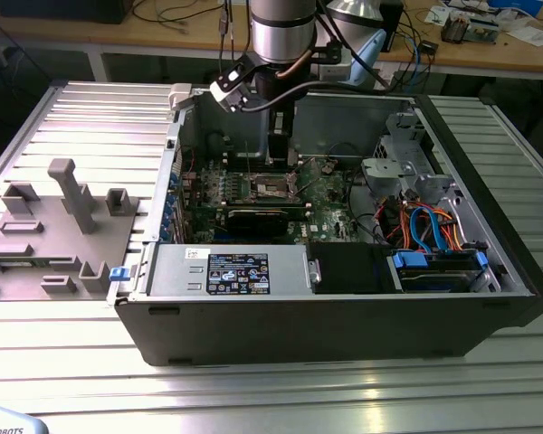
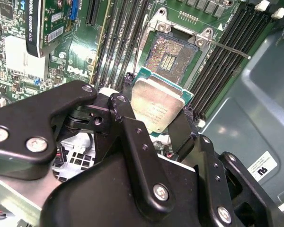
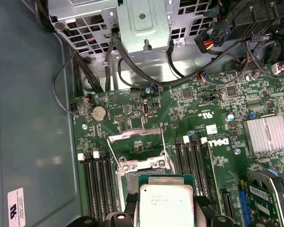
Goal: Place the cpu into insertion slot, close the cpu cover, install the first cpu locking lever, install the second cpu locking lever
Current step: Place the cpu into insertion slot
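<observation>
Black fingers (image 2: 132,137) of the gripper (image 2: 156,113) sit closest to you in the second wrist view. They're clamped narrow on the cpu (image 2: 158,106), one on each side edge, silvery top facing up w/ a green rim showing round it. You've got the chip over the near edge of the insertion slot (image 2: 173,56) but not seated in it. The brownish contact field lies bare, metal rim around it. One thin locking lever (image 2: 229,49) sticks out sideways across the black memory slots (image 2: 118,38) next to the socket. In the first wrist view the cpu (image 3: 166,205) hides the near part of the slot (image 3: 142,176), and the cpu cover (image 3: 135,142) stands flipped open at the slot's far side, its window empty, green board (image 3: 217,109) all round. In the exterior view your arm (image 1: 285,27) reaches down into the open computer case (image 1: 344,316), and grey fixture blocks (image 1: 63,208) lie on the table at the exterior view's left, right beside the case.
</observation>
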### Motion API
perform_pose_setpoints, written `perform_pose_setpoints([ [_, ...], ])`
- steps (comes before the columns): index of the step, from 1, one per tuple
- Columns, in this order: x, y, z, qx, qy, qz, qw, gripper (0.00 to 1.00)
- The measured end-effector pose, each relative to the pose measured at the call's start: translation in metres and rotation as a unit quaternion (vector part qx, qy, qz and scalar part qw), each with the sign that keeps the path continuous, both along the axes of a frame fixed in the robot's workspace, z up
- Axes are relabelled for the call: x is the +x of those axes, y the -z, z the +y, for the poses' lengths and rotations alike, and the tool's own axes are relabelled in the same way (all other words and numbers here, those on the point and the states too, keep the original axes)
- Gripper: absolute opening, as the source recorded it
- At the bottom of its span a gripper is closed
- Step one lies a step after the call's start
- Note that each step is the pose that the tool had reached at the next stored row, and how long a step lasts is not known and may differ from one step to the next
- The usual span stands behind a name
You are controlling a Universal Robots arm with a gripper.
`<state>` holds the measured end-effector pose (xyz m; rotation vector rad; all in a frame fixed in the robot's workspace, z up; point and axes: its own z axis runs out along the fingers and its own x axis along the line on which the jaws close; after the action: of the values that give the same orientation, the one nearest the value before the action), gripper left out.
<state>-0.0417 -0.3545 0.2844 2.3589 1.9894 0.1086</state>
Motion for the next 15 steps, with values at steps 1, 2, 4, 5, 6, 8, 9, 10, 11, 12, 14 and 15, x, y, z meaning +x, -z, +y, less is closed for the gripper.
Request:
perform_pose_setpoints([
  [1,0.0,0.0,0.0,0.0,0.002,0.0,1.0,0.55],
  [2,0.0,0.0,0.0,0.0,0.003,0.0,0.99999,0.55],
  [4,0.0,0.0,0.0,0.0,0.006,0.0,0.99998,0.55],
  [5,0.0,0.0,0.0,0.0,0.008,0.0,0.99997,0.55],
  [6,0.0,0.0,0.0,0.0,0.009,0.0,0.99996,0.55],
  [8,0.0,0.0,0.0,0.0,0.012,0.0,0.99993,0.55],
  [9,0.0,0.0,0.0,0.0,0.013,0.0,0.99991,0.55],
  [10,0.0,0.0,0.0,0.0,0.015,0.0,0.99989,0.55],
  [11,0.0,0.0,0.0,0.0,0.016,0.0,0.99987,0.55],
  [12,0.0,0.0,0.0,0.0,0.018,0.0,0.99984,0.55],
  [14,0.0,0.0,0.0,0.0,0.022,0.0,0.99976,0.55],
  [15,0.0,0.0,0.0,0.0,0.023,0.0,0.99974,0.55],
])
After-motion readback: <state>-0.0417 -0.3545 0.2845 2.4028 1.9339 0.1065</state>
